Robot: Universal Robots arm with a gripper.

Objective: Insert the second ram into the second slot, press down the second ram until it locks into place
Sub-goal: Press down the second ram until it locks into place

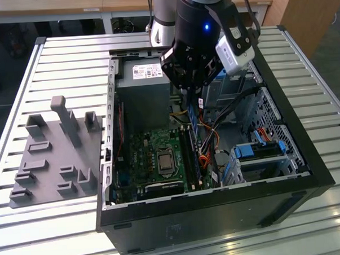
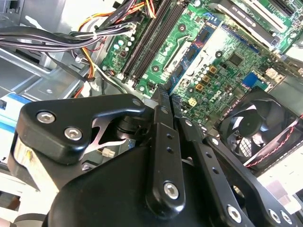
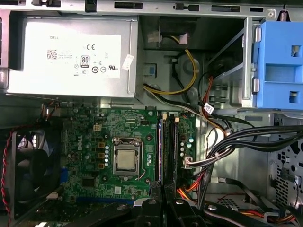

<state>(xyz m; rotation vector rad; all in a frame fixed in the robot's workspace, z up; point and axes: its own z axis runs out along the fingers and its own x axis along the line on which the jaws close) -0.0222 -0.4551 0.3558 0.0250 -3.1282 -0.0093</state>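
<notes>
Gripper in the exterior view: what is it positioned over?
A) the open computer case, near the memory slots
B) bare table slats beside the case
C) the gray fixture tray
A: the gripper hangs within the outline of the open computer case, above the end of the memory slots on the motherboard.

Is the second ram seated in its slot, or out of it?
Out. The long dark-blue circuit-board stick is clamped in the gripper above the green motherboard, clear of the black memory slots.
</notes>
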